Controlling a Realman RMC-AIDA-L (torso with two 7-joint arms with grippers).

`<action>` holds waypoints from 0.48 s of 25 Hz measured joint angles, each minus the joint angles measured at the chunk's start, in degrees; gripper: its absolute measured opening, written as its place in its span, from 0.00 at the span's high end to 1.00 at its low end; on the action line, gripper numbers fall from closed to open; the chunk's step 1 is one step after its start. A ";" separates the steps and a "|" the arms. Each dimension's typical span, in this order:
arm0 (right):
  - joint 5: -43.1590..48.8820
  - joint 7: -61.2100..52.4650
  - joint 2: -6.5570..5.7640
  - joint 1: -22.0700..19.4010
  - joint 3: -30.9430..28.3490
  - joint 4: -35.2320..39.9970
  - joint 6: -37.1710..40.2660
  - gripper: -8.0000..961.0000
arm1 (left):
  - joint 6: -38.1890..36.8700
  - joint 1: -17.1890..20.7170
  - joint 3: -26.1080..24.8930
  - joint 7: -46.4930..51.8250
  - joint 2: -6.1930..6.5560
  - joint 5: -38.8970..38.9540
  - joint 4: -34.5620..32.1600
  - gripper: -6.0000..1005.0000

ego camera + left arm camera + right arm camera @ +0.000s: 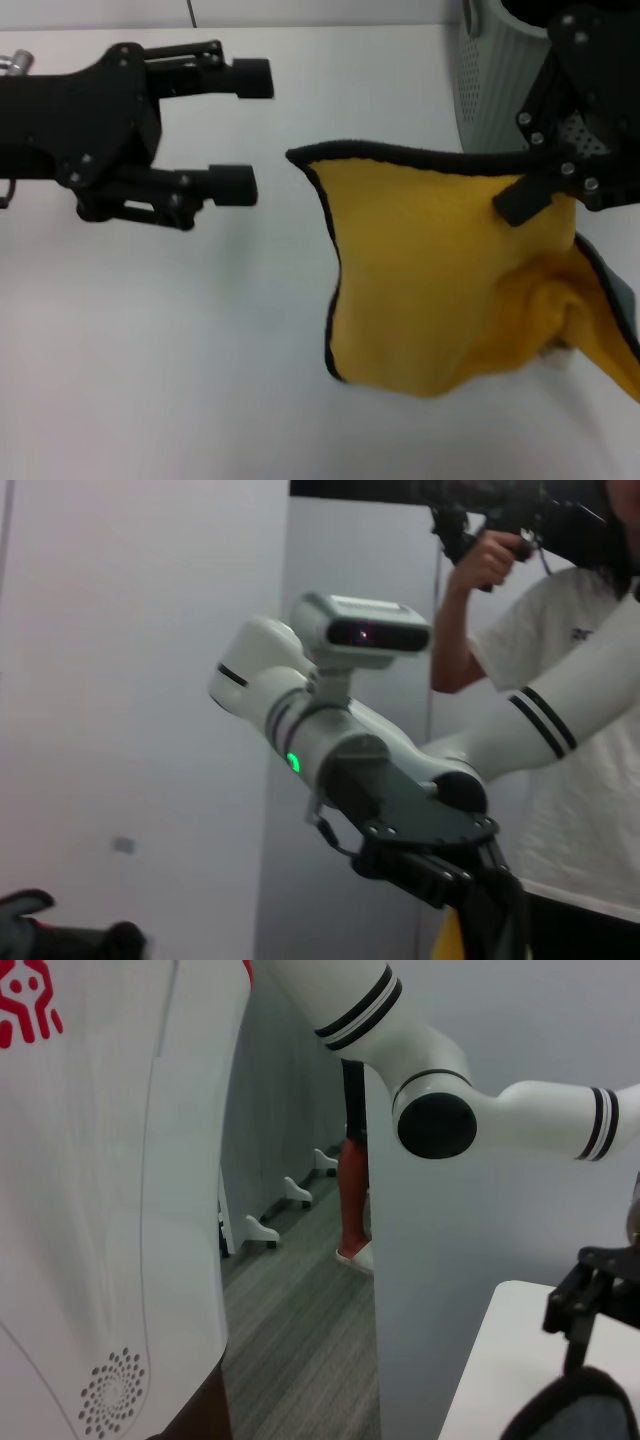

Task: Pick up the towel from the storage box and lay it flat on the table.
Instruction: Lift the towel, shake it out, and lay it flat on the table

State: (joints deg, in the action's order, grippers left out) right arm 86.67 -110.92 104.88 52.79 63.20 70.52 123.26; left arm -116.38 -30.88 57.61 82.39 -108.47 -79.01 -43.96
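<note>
On the left, the left tool [247, 132] hovers with jaws wide and empty above the white counter [160, 350]. To its right, the right tool [545, 185] pinches the yellow towel [430, 280] by its top edge, out of the storage box [490, 80], hanging bunched. Released now, it would likely land creased or folded, since only one edge is held.

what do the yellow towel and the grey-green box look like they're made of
The towel, held up by the right claw, looks like soft microfibre-type cloth: fuzzy matte yellow surface, limp folds, thin black stitched edging. The storage box looks like moulded plastic: pale grey-green, smooth, with rows of small perforations in its rigid side. Both are guesses from appearance only.
</note>
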 joint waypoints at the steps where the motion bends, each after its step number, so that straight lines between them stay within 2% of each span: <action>1: 0.00 0.00 0.03 0.08 -0.13 -0.04 -0.03 0.97 | 0.00 -0.06 0.47 -0.03 -0.05 0.19 -0.08 0.17; 7: 0.56 0.20 0.15 0.28 -0.71 -0.45 -0.15 0.97 | -0.10 -0.48 1.92 -0.13 -0.76 0.50 -0.14 0.17; 12: 1.18 0.92 0.55 0.39 -0.79 -0.65 -0.34 0.97 | -0.14 -0.65 2.39 -0.40 -2.40 1.02 -1.27 0.17</action>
State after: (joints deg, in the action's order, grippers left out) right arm 87.85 -110.00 105.43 53.18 62.41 69.88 122.92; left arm -116.52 -31.53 59.99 81.99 -110.87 -77.99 -45.23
